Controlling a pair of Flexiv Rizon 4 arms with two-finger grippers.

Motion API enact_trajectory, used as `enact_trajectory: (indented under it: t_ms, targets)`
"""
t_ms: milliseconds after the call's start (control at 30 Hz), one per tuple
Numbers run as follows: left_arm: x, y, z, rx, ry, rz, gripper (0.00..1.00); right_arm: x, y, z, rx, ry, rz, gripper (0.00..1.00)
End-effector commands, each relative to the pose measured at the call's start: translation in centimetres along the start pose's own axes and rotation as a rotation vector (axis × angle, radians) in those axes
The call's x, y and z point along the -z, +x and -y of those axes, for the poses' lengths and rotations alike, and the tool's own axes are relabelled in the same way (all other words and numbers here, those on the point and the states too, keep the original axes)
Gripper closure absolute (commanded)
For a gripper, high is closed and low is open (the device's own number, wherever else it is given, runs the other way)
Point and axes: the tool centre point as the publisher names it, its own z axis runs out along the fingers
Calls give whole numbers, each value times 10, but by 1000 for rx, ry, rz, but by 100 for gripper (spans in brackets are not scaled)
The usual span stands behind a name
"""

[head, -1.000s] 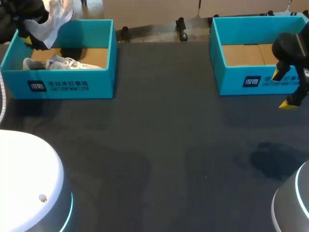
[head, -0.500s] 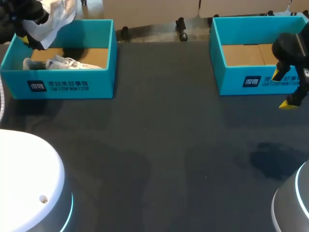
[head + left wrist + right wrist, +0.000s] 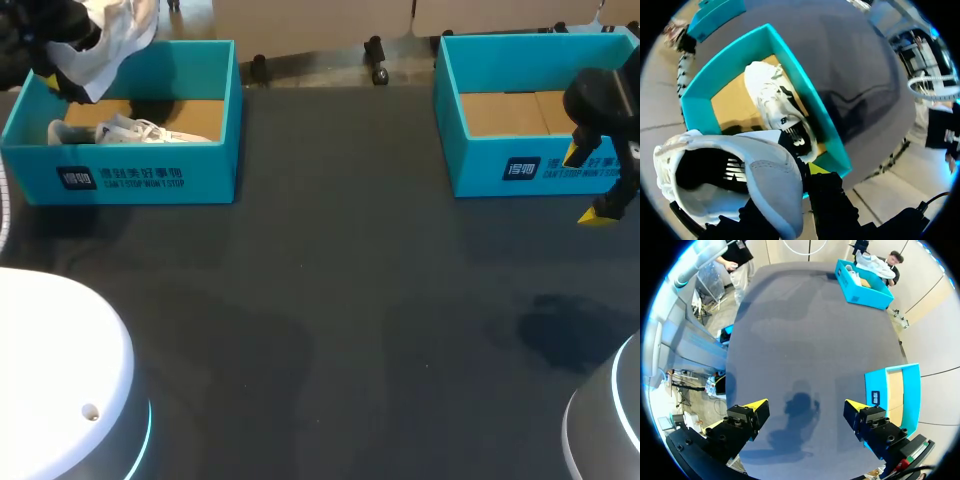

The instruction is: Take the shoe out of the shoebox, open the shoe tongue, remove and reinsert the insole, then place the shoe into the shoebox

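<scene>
The left gripper hung above the far left corner of the tabletop, clamped on a shoe held up in the air, with one yellow fingertip showing beside it. The right gripper hovered at the far right, pointing down at the tabletop, its two yellow-tipped fingers spread wide apart.
</scene>
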Motion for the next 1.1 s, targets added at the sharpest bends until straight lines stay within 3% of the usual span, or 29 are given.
enact_trajectory:
  t_ms: [33, 333, 533, 600, 900, 1100]
  targets:
    - [8, -4, 1, -243, -123, -51, 100, 0, -1, -1, -1, 2, -3, 0]
    - [18, -8, -25, -529, -153, -12, 100, 0, -1, -1, -1, 2, -3, 0]
    - [13, -10, -34, -754, -175, -48, 100, 0, -1, -1, -1, 2, -3, 0]
    - [12, -12, -37, -760, -140, -67, 100, 0, -1, -1, -1, 2, -3, 0]
    - [7, -24, -54, -912, -120, -88, 100, 0, -1, -1, -1, 2, -3, 0]
    - [7, -33, -66, -973, -162, -99, 100, 0, -1, -1, -1, 2, -3, 0]
